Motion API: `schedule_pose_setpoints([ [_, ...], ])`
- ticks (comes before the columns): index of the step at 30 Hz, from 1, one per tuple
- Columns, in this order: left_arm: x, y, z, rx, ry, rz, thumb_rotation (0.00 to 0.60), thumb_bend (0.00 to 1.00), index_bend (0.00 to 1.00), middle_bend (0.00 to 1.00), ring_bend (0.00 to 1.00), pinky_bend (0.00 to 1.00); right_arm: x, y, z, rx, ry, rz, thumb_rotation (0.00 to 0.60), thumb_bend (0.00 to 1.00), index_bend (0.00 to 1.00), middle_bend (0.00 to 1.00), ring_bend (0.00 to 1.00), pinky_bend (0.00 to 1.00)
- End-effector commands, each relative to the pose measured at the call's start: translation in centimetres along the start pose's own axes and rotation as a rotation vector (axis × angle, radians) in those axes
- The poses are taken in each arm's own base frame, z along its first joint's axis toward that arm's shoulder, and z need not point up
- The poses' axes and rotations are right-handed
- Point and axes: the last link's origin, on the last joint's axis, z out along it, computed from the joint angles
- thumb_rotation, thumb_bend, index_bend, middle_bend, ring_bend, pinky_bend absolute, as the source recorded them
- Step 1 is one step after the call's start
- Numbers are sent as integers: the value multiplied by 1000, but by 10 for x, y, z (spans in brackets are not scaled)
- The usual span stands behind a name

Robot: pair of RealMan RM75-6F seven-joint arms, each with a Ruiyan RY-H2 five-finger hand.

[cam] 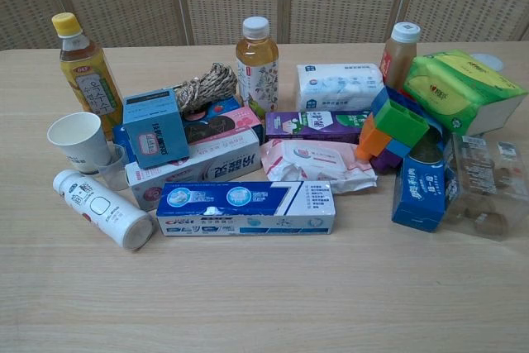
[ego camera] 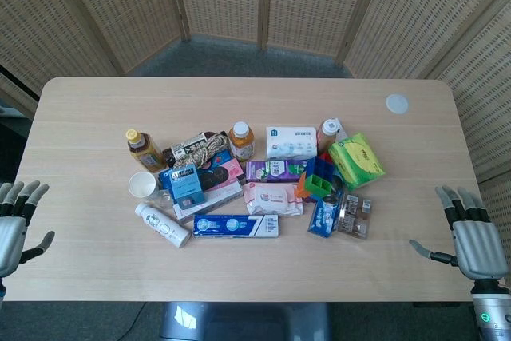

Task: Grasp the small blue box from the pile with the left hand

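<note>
Standing upright atop the pile, small blue box (cam: 154, 127), both hands away.

Your small blue box (ego camera: 184, 184) sits left of centre in the head view, on the left side of the pile. In the chest view it shows at centre left (cam: 154, 127), standing upright and tilted a little, propped on top of the longer cartons beneath it. You can see a darker blue top face and a pale label on its front.
</note>
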Motion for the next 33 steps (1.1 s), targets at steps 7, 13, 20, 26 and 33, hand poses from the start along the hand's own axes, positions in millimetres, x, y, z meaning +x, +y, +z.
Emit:
schedule_pose_setpoints([
  [7,0,0,3,-7,-4,-8,600,336,131,68,50,0,0,0,-2,8,10,5,274,10,0,0,0,0],
  [13,1,4,11,-34,-10,-8,600,335,128,69,51,0,1,1,-4,1,18,12,276,8,0,0,0,0],
  [20,-1,16,29,-93,-61,21,600,335,85,47,39,0,2,-1,-3,8,17,10,274,9,0,0,0,0],
  [26,-2,38,61,-210,-140,27,600,335,5,2,4,0,5,-2,-2,15,19,3,276,9,0,0,0,0],
  [33,-4,71,101,-345,-178,45,600,335,0,0,0,0,10,1,-9,-2,36,0,276,8,0,0,0,0],
])
